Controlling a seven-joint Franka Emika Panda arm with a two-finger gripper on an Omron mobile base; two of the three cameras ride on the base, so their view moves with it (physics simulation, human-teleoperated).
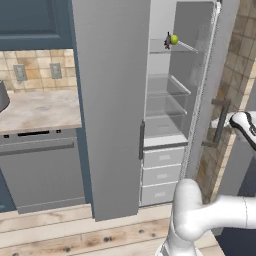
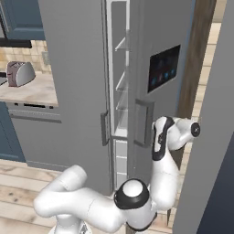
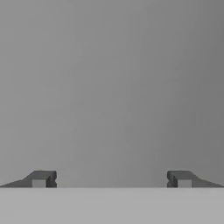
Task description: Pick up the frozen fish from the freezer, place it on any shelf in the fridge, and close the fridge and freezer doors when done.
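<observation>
So the frozen fish (image 1: pixel 167 40) is sitting way up on the top shelf (image 1: pixel 186 47) inside the open compartment of the tall grey unit, a tiny dark thing touching the yellow-green ball (image 1: pixel 174 39) that's right at its 3 o'clock. Under that there are two more clear glass shelves (image 1: pixel 176 86), and below those a stack of three white drawers (image 1: pixel 162 174).

At 9 o'clock from the opening is a plain grey door (image 1: pixel 111 100) with a vertical handle (image 1: pixel 141 141) along its edge. In the right base view the gap between the two doors is pretty narrow, and the door with the black panel with blue icons (image 2: pixel 163 67) stands at 3 o'clock of it, with its own grey handle (image 2: pixel 148 122) lower down.

The gripper (image 3: pixel 112 179) is spread wide with nothing between the fingertips (image 3: pixel 41 179), and it's staring straight at a flat grey surface. Can't tell if it's touching it.

Off at 9 o'clock in the left base view there's a marble-ish counter (image 1: pixel 40 110), and a toaster (image 2: pixel 20 73) in the right base view.
</observation>
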